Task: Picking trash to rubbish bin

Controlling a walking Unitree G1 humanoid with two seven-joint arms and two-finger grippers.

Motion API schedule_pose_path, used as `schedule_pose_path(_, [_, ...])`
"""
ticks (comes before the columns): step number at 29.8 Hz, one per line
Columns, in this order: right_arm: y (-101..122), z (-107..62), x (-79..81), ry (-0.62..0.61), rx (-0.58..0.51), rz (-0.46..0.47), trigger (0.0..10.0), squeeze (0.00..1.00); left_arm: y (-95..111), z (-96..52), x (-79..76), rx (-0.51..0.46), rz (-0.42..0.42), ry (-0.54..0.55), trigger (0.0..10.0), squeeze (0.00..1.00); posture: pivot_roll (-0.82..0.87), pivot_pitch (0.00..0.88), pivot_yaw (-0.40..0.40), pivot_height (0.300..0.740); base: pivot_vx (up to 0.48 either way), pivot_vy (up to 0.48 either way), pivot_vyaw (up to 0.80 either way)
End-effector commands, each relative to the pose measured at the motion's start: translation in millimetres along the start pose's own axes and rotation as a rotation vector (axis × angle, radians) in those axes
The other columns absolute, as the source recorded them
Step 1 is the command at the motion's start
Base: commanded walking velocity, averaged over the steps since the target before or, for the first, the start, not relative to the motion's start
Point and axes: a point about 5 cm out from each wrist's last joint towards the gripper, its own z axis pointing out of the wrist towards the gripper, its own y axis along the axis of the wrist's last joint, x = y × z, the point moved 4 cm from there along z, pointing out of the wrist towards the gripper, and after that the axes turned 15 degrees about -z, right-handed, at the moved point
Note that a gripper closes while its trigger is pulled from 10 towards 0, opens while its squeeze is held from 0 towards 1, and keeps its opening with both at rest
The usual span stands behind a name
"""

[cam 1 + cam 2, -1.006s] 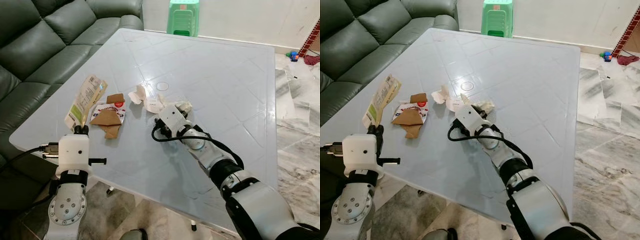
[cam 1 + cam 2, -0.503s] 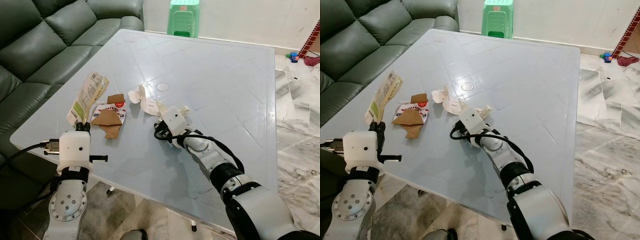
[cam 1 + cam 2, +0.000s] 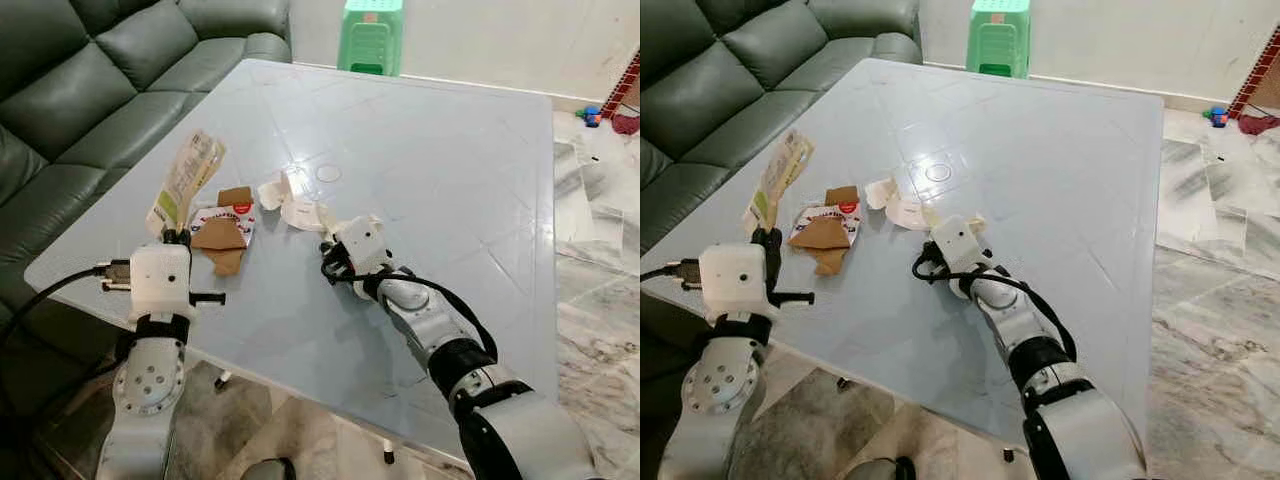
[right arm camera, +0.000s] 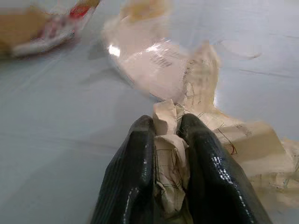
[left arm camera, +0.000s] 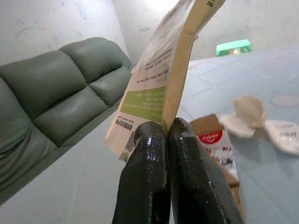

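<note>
A flattened beige paper package [image 5: 163, 70] with a green label stands upright over the table's near left corner, and my left gripper [image 5: 166, 128] is shut on its lower edge. In the left eye view the package [image 3: 188, 180] rises above the left wrist block. My right gripper [image 4: 167, 126] is shut on a crumpled beige wrapper [image 4: 219, 135] low on the table [image 3: 450, 150]. Just beyond it lie a piece of white crumpled paper [image 3: 285, 195] and a brown and red-white wrapper [image 3: 222, 232]. The right wrist block hides the right fingers in the eye views.
A dark green sofa [image 3: 80, 90] runs along the table's left side. A green plastic stool [image 3: 372, 35] stands past the far edge. Marble floor [image 3: 600, 230] lies to the right, with small toys [image 3: 592, 115] by the wall.
My right gripper has drawn a little toward me and to the right with the beige wrapper. My left gripper has risen slightly with the package.
</note>
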Motion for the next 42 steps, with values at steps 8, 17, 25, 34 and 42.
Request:
schedule_pose_path(8, [19.6,-36.5,-47.6,-0.249,-0.101,0.089,0.0,0.00,-9.3,18.6,-11.1,0.017,-0.115,-0.001,0.0,0.00,-0.03,0.069,0.039,0.740,0.000,0.000,0.00])
schedule_pose_path(17, [35.0,-65.8,-70.0,-0.348,-0.148,0.132,0.0,0.00,-10.1,35.3,-14.4,0.012,-0.189,-0.003,0.0,0.00,-0.06,0.043,0.055,0.740,0.000,0.000,0.00])
schedule_pose_path(25, [43.2,-65.7,-72.0,-0.359,-0.143,0.124,10.0,0.00,-7.8,41.0,-17.5,0.002,-0.227,-0.021,0.0,0.00,-0.06,0.034,0.053,0.740,0.000,0.000,0.00])
schedule_pose_path(34, [49.1,-60.9,-63.6,-0.330,-0.135,0.146,10.0,0.00,-14.2,37.6,-22.4,0.030,-0.254,-0.043,0.0,0.00,-0.04,0.037,0.054,0.740,0.000,0.000,0.00])
schedule_pose_path(42, [50.8,-59.7,-63.2,-0.328,-0.129,0.150,10.0,0.00,-16.1,37.5,-21.7,0.042,-0.254,-0.047,0.0,0.00,-0.04,0.038,0.055,0.740,0.000,0.248,0.00])
